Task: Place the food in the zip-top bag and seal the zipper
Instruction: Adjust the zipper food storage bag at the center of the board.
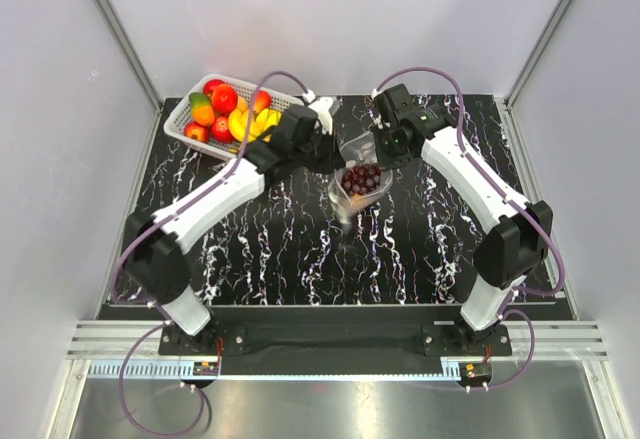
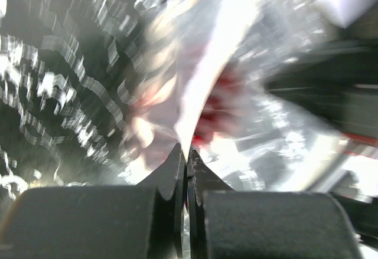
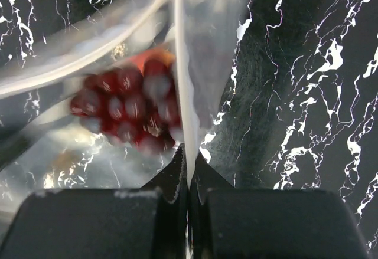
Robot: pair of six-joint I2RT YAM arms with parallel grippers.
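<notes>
The clear zip-top bag (image 1: 358,181) hangs over the middle of the table, held up between both grippers. The dark purple grape bunch (image 1: 361,178) sits inside it and also shows in the right wrist view (image 3: 127,111), with something orange behind it. My left gripper (image 1: 327,151) is shut on the bag's left mouth edge (image 2: 201,94). My right gripper (image 1: 383,151) is shut on the bag's right mouth edge (image 3: 186,94). The zipper cannot be made out. The left wrist view is blurred.
A white lattice basket (image 1: 178,127) at the back left holds several red, orange and yellow fruits (image 1: 226,99). The black marbled table top (image 1: 300,249) lies below the bag. White walls enclose the back and sides.
</notes>
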